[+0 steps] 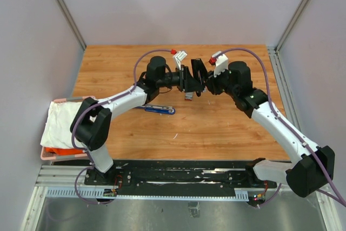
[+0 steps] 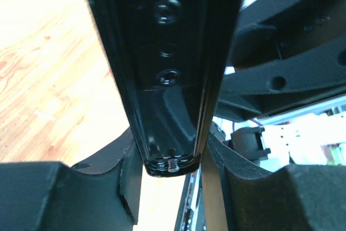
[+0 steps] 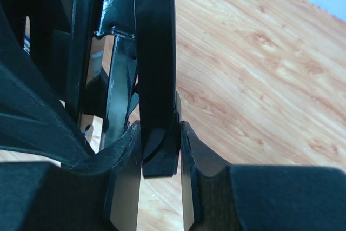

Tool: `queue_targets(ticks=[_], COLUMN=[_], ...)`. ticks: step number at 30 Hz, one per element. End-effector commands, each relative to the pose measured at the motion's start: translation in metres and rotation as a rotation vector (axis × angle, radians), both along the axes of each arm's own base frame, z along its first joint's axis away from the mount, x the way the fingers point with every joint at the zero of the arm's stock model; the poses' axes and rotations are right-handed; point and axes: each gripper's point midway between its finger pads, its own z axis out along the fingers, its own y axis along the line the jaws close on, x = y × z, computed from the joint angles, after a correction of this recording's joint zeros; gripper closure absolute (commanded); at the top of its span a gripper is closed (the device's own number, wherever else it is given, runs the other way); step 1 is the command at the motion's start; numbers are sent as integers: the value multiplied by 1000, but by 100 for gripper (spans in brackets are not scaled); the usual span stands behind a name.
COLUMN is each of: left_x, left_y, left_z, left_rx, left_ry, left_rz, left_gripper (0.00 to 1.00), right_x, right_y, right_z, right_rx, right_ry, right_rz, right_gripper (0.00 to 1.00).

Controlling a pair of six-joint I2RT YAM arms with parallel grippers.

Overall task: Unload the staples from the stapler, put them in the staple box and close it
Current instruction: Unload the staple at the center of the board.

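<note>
one cloth (image 1: 65, 120) at the left edge, one blue tool (image 1: 159, 110) right of it on the desk (image 1: 227, 128). left pincer (image 2: 170, 155) and right pincer (image 3: 160, 150) each clamp the one black stapler (image 2: 167, 79) at the desk's far middle. one pale sliver (image 1: 174, 134), perhaps a staple, lies nearer.

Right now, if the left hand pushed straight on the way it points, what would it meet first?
The left hand is clamped on the stapler, so that comes first; just beyond, the right hand faces it, gripping the same stapler. Depth unclear.

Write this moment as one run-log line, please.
left claw: shut on stapler | right claw: shut on stapler | stapler: held above table | staples: not visible
</note>
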Motion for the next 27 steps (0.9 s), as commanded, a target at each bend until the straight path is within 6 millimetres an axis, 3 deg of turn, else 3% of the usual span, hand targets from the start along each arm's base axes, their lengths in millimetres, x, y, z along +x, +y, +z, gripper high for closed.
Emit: queue_targets(ticks=[1, 5, 7, 11, 19, 27], left_x=[2, 4, 3, 1, -2, -7], left_y=[-3, 1, 3, 8, 27, 53], left_z=[7, 2, 1, -1, -2, -20], left_rx=[-4, 42, 62, 103, 212, 341], left_ry=[-32, -48, -64, -105, -231, -289], left_rz=[-10, 2, 1, -8, -48, -103], left_gripper=[77, 99, 100, 100, 100, 100], right_x=[6, 5, 6, 7, 9, 7], right_y=[1, -2, -7, -13, -22, -20], right_z=[37, 38, 36, 37, 29, 24], right_rx=[12, -40, -81, -138, -200, -242], right_ry=[-161, -203, -227, -272, -304, -315], right_rz=[30, 54, 56, 68, 122, 237], right_gripper=[100, 99, 97, 83, 83, 81])
